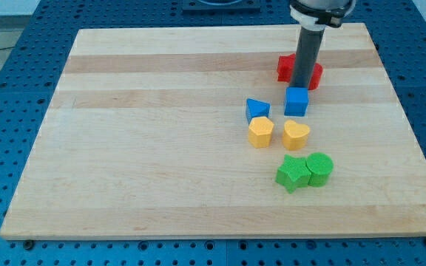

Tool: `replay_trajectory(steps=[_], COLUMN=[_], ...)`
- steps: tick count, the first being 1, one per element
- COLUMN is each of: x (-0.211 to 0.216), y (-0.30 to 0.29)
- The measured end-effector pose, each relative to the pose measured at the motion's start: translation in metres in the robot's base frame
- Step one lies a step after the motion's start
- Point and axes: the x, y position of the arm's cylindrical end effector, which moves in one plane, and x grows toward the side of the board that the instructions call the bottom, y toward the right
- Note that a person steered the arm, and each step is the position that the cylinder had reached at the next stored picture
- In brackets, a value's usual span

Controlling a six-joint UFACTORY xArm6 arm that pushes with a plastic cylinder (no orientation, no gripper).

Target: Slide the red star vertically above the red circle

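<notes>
Red shows on both sides of my dark rod near the view's top right. The left red part (285, 67) looks angular, like the red star. The right red part (316, 75) is lower and smaller. The rod hides the middle, so I cannot tell whether this is one block or two touching. My tip (300, 86) rests in front of the red, just above the blue cube (296, 101).
A blue triangle-like block (257, 109) lies left of the blue cube. Below them sit a yellow hexagon (260, 132) and a yellow heart (296, 134). A green star (293, 174) and a green circle (319, 168) touch each other lower down. The wooden board (161, 148) has an edge close to the red on the right.
</notes>
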Motion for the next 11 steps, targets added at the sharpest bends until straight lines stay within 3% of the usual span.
replay_trajectory(steps=[3,6,8,11], x=[0.025,-0.038,-0.075,-0.072], y=[-0.036,-0.047,-0.001,0.062])
